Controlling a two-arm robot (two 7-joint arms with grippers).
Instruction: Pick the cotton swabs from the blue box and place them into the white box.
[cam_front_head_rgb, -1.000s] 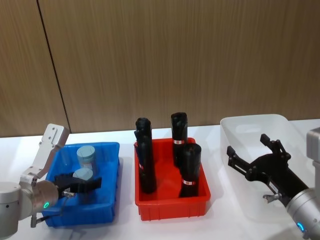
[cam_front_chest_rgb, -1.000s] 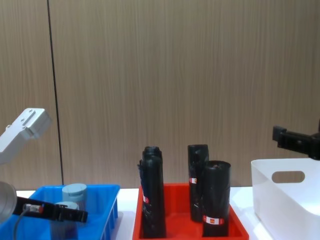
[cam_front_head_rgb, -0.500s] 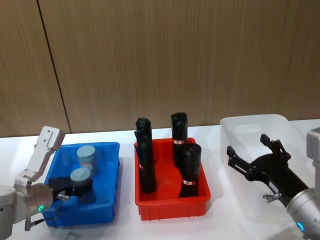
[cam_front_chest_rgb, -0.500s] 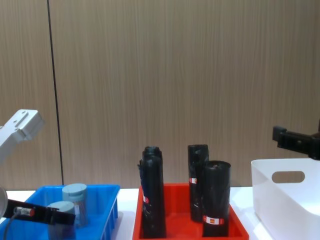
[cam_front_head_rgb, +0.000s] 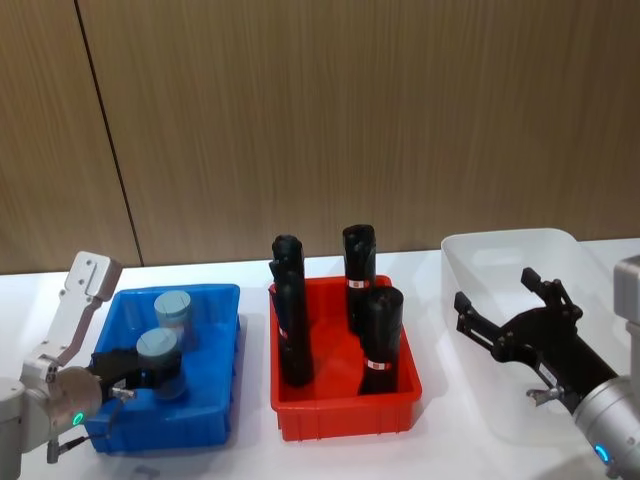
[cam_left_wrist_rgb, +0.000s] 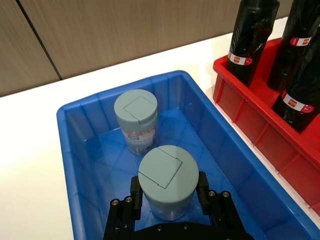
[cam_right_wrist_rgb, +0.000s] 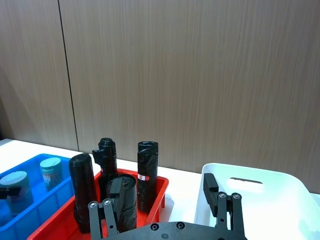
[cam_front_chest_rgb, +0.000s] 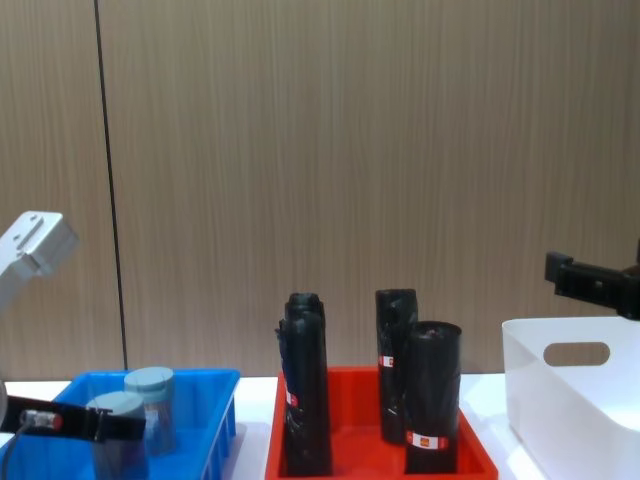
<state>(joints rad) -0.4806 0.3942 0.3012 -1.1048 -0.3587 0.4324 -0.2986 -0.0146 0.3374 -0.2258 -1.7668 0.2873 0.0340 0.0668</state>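
- Evidently the pick is in hand: the near cotton-swab tub (cam_left_wrist_rgb: 167, 180), a small clear plastic cylinder with a pale blue lid, stands in the shallow bright blue plastic box (cam_left_wrist_rgb: 82, 122), and the left gripper (cam_left_wrist_rgb: 168, 187) is clamped on its sides.
- A second cotton-swab tub (cam_left_wrist_rgb: 136, 119) waits upright just behind it, untouched.
- The next move probably calls for a straight lift clear of the blue rim, then a carry rightward to the tall white plastic box (cam_front_head_rgb: 505, 236).
- The red plastic tray (cam_front_head_rgb: 345, 415) lies between the two boxes, and its tall black rolls (cam_front_head_rgb: 378, 340) stand high enough to catch a low carry.
- The right gripper (cam_front_head_rgb: 500, 305) hangs over the white box with fingers spread and empty; it may crowd the drop.
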